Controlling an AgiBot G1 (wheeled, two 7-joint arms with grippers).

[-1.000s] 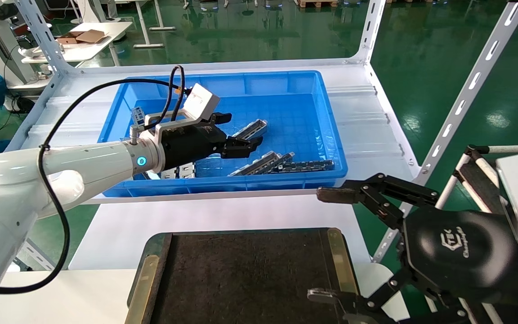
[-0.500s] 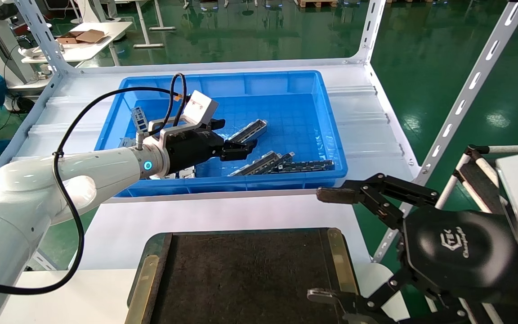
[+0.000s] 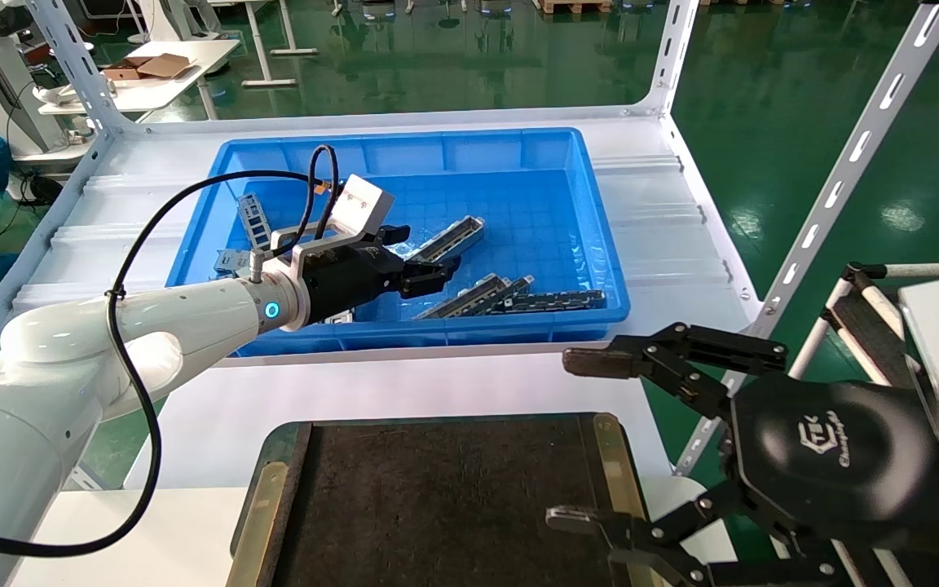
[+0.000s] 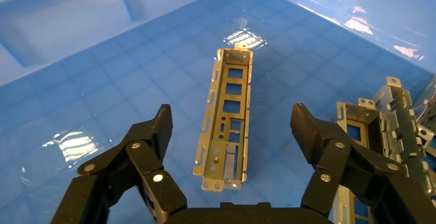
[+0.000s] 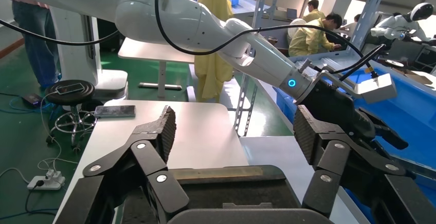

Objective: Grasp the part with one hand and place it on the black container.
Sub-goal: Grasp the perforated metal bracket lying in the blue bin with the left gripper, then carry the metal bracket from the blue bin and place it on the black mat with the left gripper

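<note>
The job is only just starting, I think: nothing is lying on the black container (image 3: pixel 453 497) yet, and picking up and carrying are both left to do.

The left gripper (image 4: pixel 230 131) is hanging inside the blue bin (image 3: pixel 596 244) with its fingers spread wide, holding nothing. The part (image 4: pixel 226 115) is lying flat right between those fingers, pointing away from them. It is a long, thin, shiny silver bar with square holes in a row. More metal bars (image 4: pixel 380 131) are piled just beside one finger.

The right gripper (image 5: pixel 234 131) is waiting wide open by the fuzzy dark tray's brass strip (image 3: pixel 620 469).
</note>
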